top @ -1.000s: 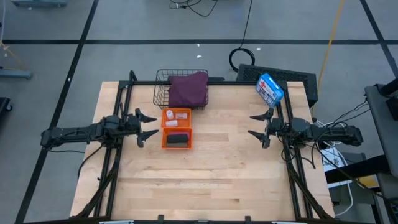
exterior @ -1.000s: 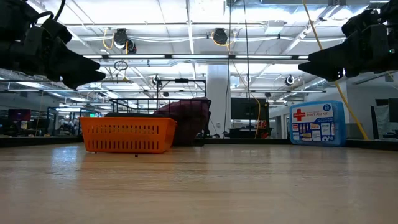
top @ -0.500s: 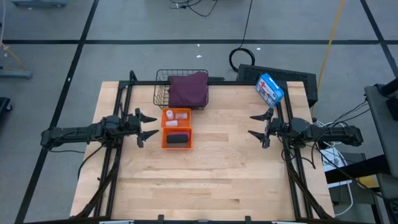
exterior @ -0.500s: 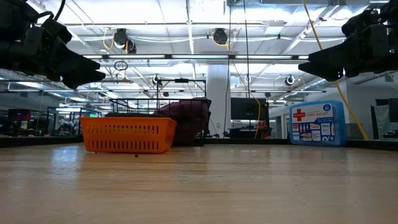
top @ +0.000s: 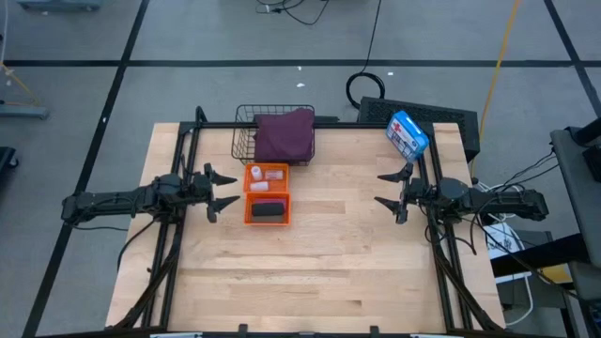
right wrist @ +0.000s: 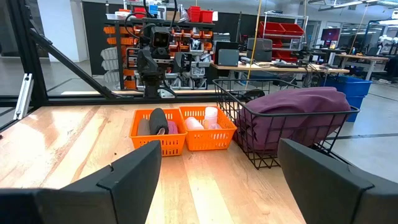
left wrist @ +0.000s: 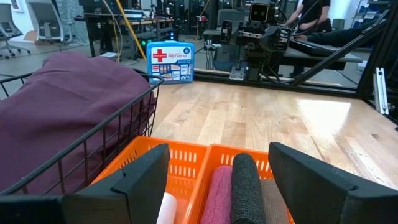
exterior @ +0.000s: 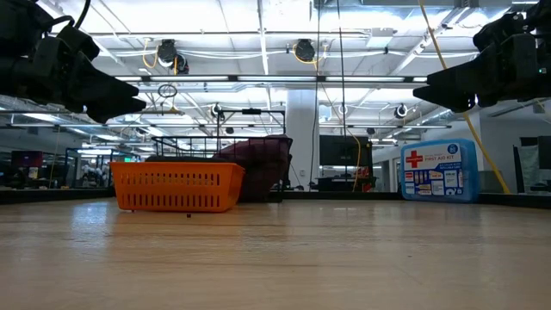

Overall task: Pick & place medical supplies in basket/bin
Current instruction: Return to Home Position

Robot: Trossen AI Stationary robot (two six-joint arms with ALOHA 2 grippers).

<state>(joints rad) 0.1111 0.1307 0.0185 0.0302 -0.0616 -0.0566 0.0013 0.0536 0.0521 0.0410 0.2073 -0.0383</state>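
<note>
The blue-and-white box stands at the table's far right corner, well apart from everything else. It bears a red cross and the words "First Aid Kit"; its smaller print is too fine to read. The left gripper hovers at the left edge and the right gripper at the right edge. Both have their fingers spread wide apart and hold nothing. The orange bin sits just beside the left gripper, touching the black wire basket behind it. The purple cloth is heaped above the basket's rim and covers most of its mesh. One bin compartment holds the black roll, the pink roll and the brown roll. The other holds the white vials, whose number cannot be made out. In the low view the bin's slotted wall hides all its contents.
</note>
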